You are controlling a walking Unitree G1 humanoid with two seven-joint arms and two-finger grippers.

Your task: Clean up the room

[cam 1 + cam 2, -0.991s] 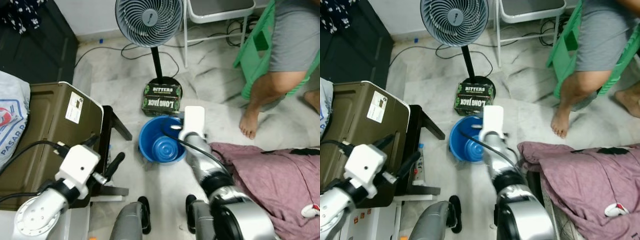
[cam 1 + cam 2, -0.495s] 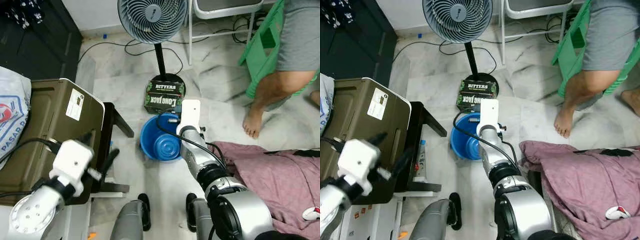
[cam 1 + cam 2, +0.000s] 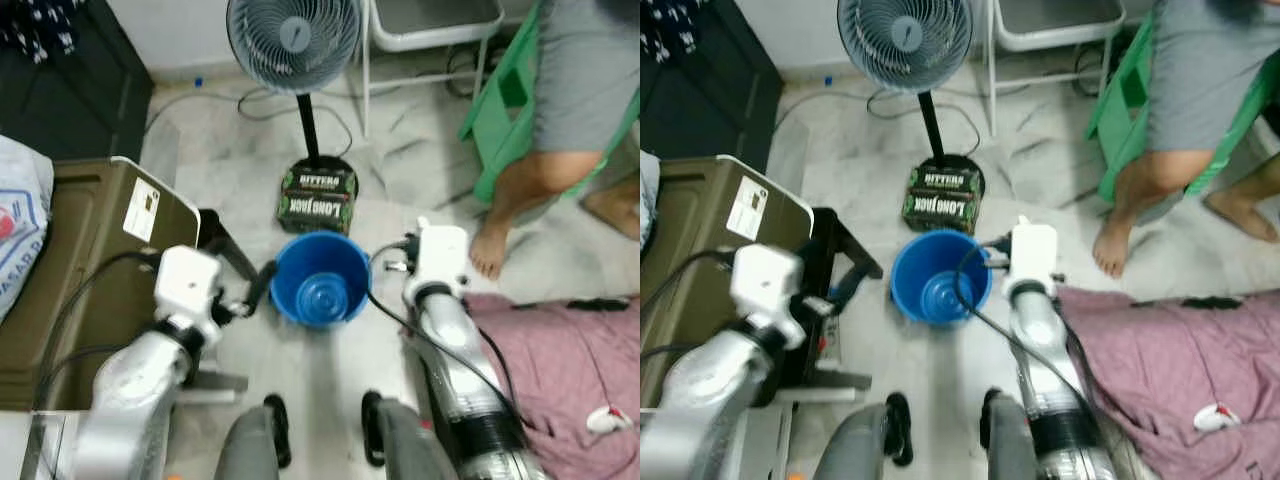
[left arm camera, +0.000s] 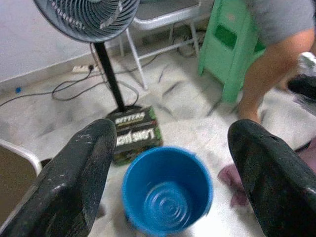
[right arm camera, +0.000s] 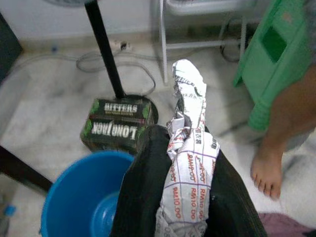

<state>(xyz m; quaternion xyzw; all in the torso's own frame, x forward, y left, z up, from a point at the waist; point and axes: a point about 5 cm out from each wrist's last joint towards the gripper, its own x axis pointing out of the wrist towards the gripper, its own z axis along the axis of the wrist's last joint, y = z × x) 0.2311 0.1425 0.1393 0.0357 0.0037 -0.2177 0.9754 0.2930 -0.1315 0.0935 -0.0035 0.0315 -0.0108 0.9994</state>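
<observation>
Gripped a crumpled printed paper (image 5: 190, 143) in the right hand (image 5: 180, 197) beside the blue bucket (image 3: 320, 277) on the floor, apparently to drop it in as rubbish, with the left hand (image 4: 173, 163) spread open and aimed at the same bucket.

The two eye views look steeply down from the head onto the marble floor, with the bucket (image 3: 320, 278) near centre and the fan (image 3: 294, 38) at 12 o'clock; the right eye sits slightly to one side, so everything shifts a little. The left wrist view looks along its spread fingers (image 4: 74, 177) from low and close, facing the bucket (image 4: 168, 187), fan pole and green stool (image 4: 229, 47). The right wrist view faces the same way, well above the bucket and off to its right. All four share the bucket and the carton (image 3: 943, 193).
</observation>
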